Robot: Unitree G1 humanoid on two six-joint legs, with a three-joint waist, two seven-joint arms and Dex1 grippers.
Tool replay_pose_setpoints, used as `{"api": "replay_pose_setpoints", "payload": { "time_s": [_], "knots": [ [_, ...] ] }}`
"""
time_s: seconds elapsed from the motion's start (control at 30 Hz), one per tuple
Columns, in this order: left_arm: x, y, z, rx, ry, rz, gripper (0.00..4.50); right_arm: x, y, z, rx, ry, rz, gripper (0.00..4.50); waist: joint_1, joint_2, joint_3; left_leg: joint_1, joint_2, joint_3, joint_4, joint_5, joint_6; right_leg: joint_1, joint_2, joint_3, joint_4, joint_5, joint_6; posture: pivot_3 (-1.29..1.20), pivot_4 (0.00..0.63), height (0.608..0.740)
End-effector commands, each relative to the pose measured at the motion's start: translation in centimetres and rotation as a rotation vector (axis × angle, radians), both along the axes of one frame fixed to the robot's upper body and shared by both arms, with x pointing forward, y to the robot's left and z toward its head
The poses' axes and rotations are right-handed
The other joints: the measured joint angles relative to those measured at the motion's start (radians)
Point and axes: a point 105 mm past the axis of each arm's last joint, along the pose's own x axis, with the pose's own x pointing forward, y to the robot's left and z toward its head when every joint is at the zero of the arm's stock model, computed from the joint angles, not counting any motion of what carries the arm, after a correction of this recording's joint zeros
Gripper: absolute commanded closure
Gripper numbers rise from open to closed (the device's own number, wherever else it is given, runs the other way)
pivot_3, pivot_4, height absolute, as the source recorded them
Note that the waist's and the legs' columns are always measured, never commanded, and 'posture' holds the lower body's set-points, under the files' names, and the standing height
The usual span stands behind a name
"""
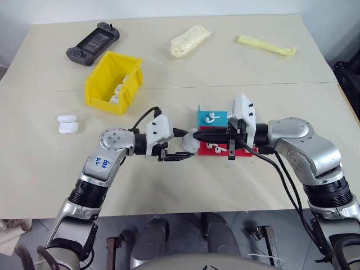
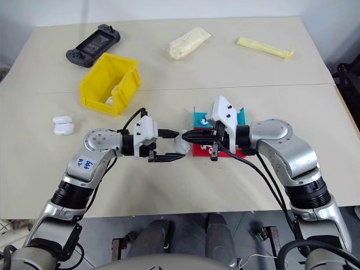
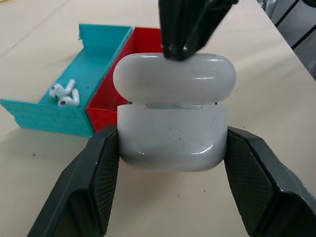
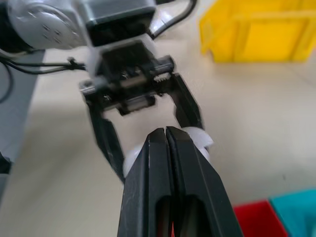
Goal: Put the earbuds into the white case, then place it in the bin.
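Note:
My left gripper (image 1: 188,149) is shut on the white case (image 3: 173,133), its fingers (image 3: 94,182) clamping the case's two sides above the table's middle. The lid (image 3: 174,78) stands open, tipped back on its hinge. My right gripper (image 4: 165,132) is shut with nothing in it, and its tips rest on top of the lid. Two earbuds (image 3: 64,94) lie in the blue tray (image 1: 203,116) just behind the case. The yellow bin (image 1: 100,76) stands at the back left with white cases inside.
A red tray (image 1: 243,151) with small white pieces sits under my right wrist, against the blue tray. One more white case lies open at the left. A black game console (image 1: 93,44), a pale bag (image 1: 188,40) and a yellow strip (image 1: 267,46) lie along the far edge.

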Motion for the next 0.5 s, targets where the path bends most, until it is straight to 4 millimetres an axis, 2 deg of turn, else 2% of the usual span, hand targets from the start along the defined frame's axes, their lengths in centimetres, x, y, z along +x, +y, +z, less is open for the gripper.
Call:
{"api": "replay_pose_setpoints", "payload": {
  "time_s": [0.03, 0.2, 0.33, 0.43, 0.5],
  "knots": [
    [-0.4, -0.2, 2.3, -0.063, -0.083, -0.022, 1.73, 0.3, -1.2, -0.4, -0.034, -0.009, -0.030, 4.46, 0.001, 0.000, 0.000, 0.000, 0.000, 0.000, 0.000, 0.000, 0.000, 0.000, 0.000, 0.000, 0.000, 0.000, 0.000, 0.00, 0.150, 0.740],
    [-0.6, 0.1, 3.0, -0.143, -0.090, -0.006, 1.73, 0.0, -3.4, -0.4, -0.031, 0.004, -0.085, 4.46, 0.001, 0.000, 0.000, 0.000, 0.000, 0.000, 0.000, 0.000, 0.000, 0.000, 0.000, 0.000, 0.000, 0.000, 0.000, 0.00, 0.150, 0.740],
    [-0.6, 1.0, 3.0, -0.177, -0.071, 0.034, 1.73, -1.1, -4.6, 0.2, 0.028, 0.002, -0.086, 4.46, -0.001, 0.000, 0.000, 0.000, 0.000, 0.000, 0.000, 0.000, 0.000, 0.000, 0.000, 0.000, 0.000, 0.000, 0.000, 0.00, 0.150, 0.740],
    [-0.4, 4.5, 2.1, -0.224, -0.033, 0.215, 1.73, -3.2, -6.4, 0.1, 0.063, -0.005, -0.105, 3.89, 0.001, 0.000, 0.000, 0.000, 0.001, 0.000, 0.000, 0.000, 0.000, 0.000, 0.000, 0.001, 0.000, 0.000, 0.000, 0.00, 0.150, 0.740],
    [-0.2, 6.5, 2.3, -0.289, -0.033, 0.328, 1.73, -3.9, -7.0, 0.3, 0.082, -0.037, -0.135, 3.26, 0.000, 0.000, 0.000, 0.000, 0.002, 0.000, -0.002, 0.000, 0.000, 0.000, 0.000, 0.001, -0.001, 0.000, 0.000, 0.00, 0.150, 0.740]
  ]
}}
